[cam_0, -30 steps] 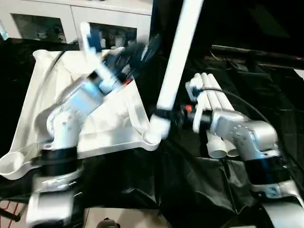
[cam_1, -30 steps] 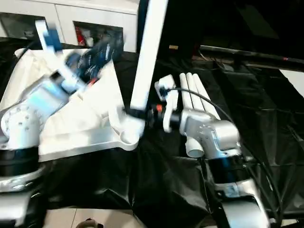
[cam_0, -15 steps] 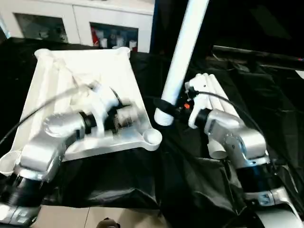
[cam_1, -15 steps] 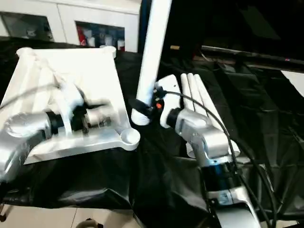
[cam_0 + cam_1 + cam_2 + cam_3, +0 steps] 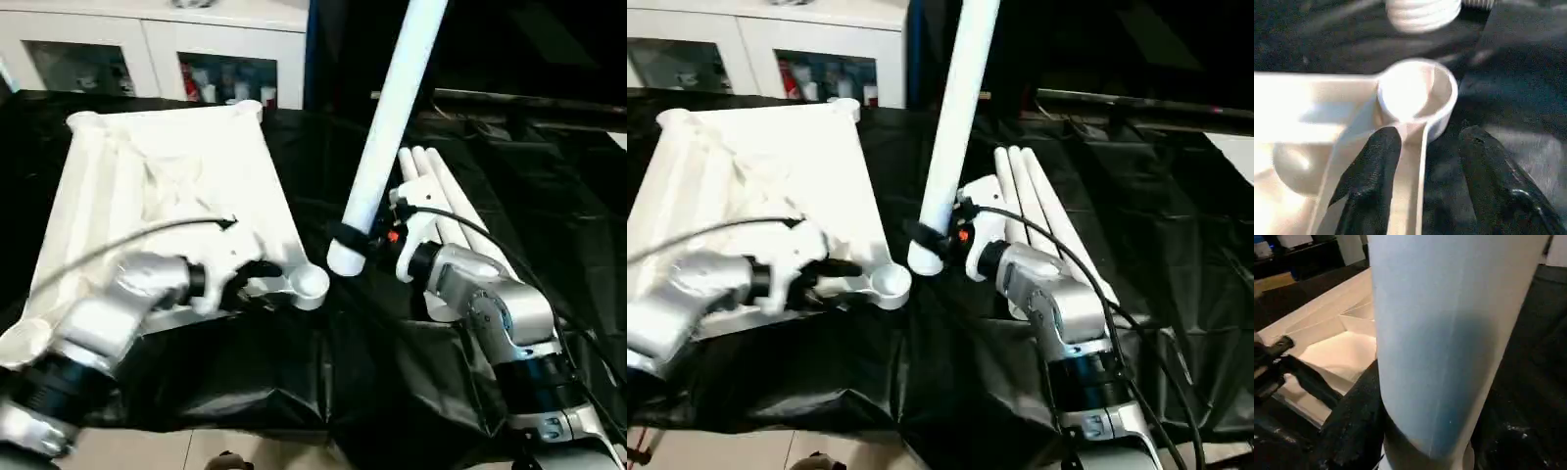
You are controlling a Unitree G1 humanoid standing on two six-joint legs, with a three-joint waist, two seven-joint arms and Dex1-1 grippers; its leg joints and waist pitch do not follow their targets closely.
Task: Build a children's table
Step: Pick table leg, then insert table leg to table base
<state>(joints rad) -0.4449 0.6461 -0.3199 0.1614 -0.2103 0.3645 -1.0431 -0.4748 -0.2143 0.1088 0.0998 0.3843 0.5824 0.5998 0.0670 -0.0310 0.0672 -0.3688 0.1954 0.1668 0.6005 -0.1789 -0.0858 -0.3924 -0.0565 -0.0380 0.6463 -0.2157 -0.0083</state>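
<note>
The white tabletop (image 5: 167, 186) lies ribbed side up on the black cloth. My left gripper (image 5: 1429, 136) is at its near right corner, just left of the round socket (image 5: 1415, 93). One finger sits inside the rim and the other outside over the cloth, open around the rim wall. My right gripper (image 5: 345, 237) is shut on a white leg (image 5: 392, 108) near its lower end. That leg stands tilted, top leaning away to the right. Its threaded end (image 5: 1422, 10) hangs just right of the socket (image 5: 312, 281), apart from it.
Three more white legs (image 5: 443, 201) lie side by side on the cloth behind my right forearm. A white cabinet with glass doors (image 5: 147, 49) stands behind the tabletop. Crumpled black cloth (image 5: 294, 372) covers the near side.
My left arm has swung down from over the tabletop to its near right corner, fingers now straddling the rim. The right gripper has carried the leg's lower end off the socket, slightly right.
</note>
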